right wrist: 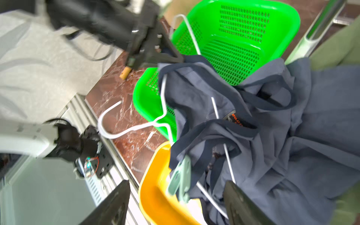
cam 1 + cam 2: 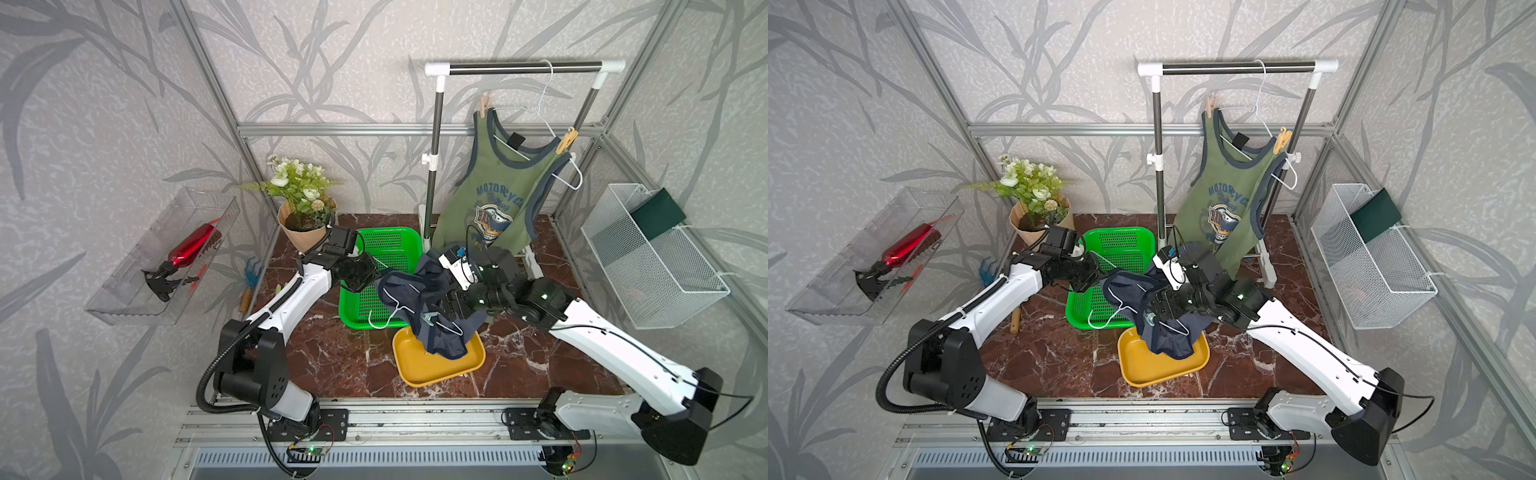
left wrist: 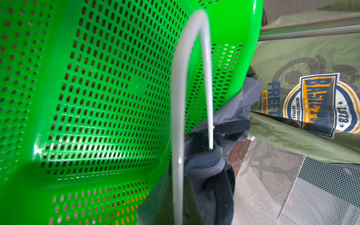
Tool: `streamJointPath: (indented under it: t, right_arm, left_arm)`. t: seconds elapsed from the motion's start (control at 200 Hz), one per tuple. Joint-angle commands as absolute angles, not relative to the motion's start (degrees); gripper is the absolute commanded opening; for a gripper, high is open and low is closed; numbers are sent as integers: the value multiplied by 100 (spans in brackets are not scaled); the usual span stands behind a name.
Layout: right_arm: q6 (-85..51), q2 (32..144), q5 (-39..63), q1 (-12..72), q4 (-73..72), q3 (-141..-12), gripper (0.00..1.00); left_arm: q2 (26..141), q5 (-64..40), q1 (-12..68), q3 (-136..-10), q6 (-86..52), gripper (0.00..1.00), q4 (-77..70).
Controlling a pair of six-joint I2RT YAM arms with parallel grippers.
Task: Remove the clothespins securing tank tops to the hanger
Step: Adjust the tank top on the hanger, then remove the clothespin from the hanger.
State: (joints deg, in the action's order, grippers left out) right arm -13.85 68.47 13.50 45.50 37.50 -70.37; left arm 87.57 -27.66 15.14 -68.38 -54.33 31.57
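My left gripper (image 2: 372, 276) is shut on the white wire hanger (image 3: 178, 136), which carries the crumpled slate-blue tank top (image 2: 419, 291) over the green basket's edge. A blurred teal clothespin (image 1: 180, 178) hangs at that top's strap above the yellow tray (image 1: 155, 194). My right gripper (image 1: 176, 187) stands open around it and neither finger touches it. Whether the clothespin still grips the cloth I cannot tell. The olive tank top (image 2: 486, 195) hangs on a second hanger (image 2: 540, 112) from the rack, pinned by a tan clothespin (image 2: 483, 106) and a yellow-orange clothespin (image 2: 566, 139).
A green perforated basket (image 2: 386, 245) sits behind the yellow tray (image 2: 419, 370). The clothes rack (image 2: 523, 66) stands at the back right, with a white wire basket (image 2: 652, 257) on the right frame. A flower pot (image 2: 299, 199) and a clear bin (image 2: 166, 257) are on the left.
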Motion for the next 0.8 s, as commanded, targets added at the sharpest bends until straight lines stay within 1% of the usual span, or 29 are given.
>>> streamJointPath:
  t: [0.0, 0.125, 0.345, 0.64, 0.705, 0.795]
  right_arm:
    - [-657, 6699, 1331, 4875, 4337, -7048, 80]
    - [-362, 6753, 1284, 5027, 4169, -6752, 81]
    - [-6, 6700, 906, 5005, 3094, -5829, 84]
    - [204, 6653, 1279, 4878, 1970, -5344, 84]
    - [231, 6679, 1318, 4863, 1755, -5277, 83]
    - [284, 6755, 1352, 4818, 1564, -5221, 79]
  left_arm:
    - [8815, -2887, 1474, -6853, -5602, 0, 2923]
    - [8872, -2982, 1444, -6912, -5597, 0, 2953]
    - [8970, -3271, 1363, -7003, -5575, 0, 2979]
    - [8983, -3335, 1354, -7066, -5530, 0, 3024]
    - [8980, -3348, 1354, -7066, -5542, 0, 3006]
    - [8979, -3390, 1347, -7042, -5556, 0, 2964]
